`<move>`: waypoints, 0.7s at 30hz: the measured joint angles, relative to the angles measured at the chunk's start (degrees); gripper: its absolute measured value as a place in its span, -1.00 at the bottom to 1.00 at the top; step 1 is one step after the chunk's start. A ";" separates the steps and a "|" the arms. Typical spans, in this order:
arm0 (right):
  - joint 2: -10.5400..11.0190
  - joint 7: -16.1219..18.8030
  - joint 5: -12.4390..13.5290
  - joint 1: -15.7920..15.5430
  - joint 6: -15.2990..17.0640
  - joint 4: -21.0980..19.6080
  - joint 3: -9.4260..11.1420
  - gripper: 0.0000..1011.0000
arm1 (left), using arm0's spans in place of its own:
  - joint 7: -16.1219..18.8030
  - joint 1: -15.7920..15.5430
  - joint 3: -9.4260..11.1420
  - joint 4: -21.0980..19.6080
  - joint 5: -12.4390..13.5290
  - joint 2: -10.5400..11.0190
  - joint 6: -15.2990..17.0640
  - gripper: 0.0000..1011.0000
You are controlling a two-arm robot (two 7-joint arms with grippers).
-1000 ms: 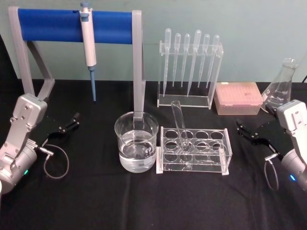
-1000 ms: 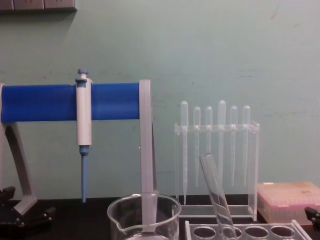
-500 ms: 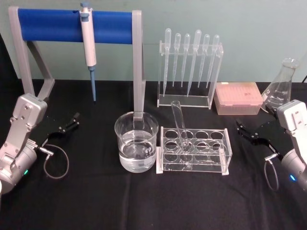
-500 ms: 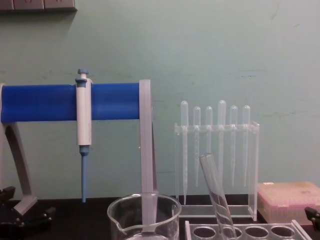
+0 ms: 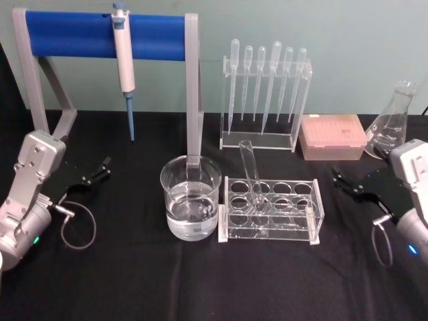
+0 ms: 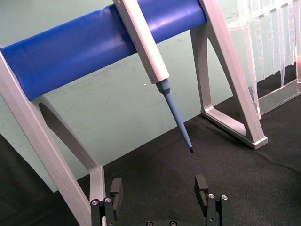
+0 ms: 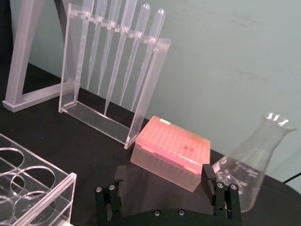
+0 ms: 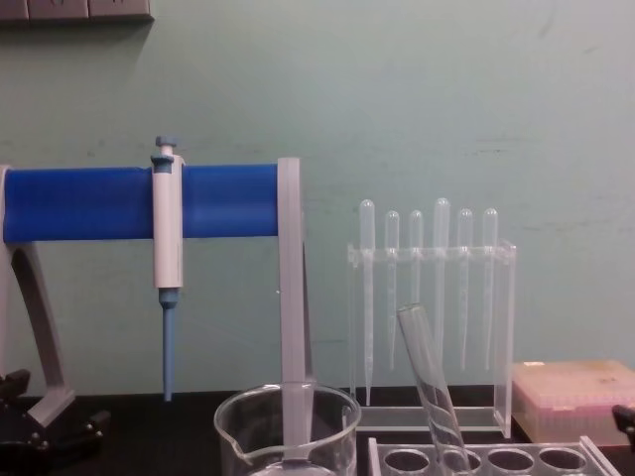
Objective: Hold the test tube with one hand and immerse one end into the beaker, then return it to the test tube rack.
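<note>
Head view: the left arm sat low at the left edge of the black desk [image 5: 200,281], its silver wrist tilted. The left pincer [image 5: 95,172] pointed inward toward the middle, well apart from the glassware, spread wide and empty. The right arm mirrored it at the right edge. The right pincer [image 5: 341,180] faced the tip box, to the right of the test tube rack [image 5: 314,212] but not touching, also wide and empty. The test tube [image 5: 251,175] leaned in a front-row hole of that rack, with its rim tipped toward the back of the desk and its round end down inside. The beaker [image 5: 190,199], part-filled with clear liquid, stood just beside the rack's left end. Behind them were a pipettor [image 5: 122,57] hung on a blue-barred stand [image 5: 67,28], a pipette holder [image 5: 264,100], a pink tip box [image 5: 332,136] and a conical flask [image 5: 392,120]. Left wrist view: both black fingers [image 6: 115,190] stood far apart with only the desk between them, aimed at the stand. Right wrist view: the fingers [image 7: 208,175] were likewise parted and bare, facing the tip box. Chest view: the tube stood slanted above the rack top, and the beaker's rim was just left of it.
</note>
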 joint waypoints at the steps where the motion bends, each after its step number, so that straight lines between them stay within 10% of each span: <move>1: 0.62 -0.23 -0.20 -1.03 0.02 -1.37 0.60 0.99 | 0.00 0.00 0.00 0.00 0.00 0.00 0.00 0.98; 12: 7.86 2.66 1.62 -10.09 4.49 -18.58 4.43 0.99 | 0.00 0.00 0.00 0.00 0.00 0.00 0.00 0.98; 21: 5.49 13.14 6.03 -6.63 8.14 -21.34 1.36 0.99 | 0.00 0.00 0.00 0.00 0.00 0.00 0.00 0.98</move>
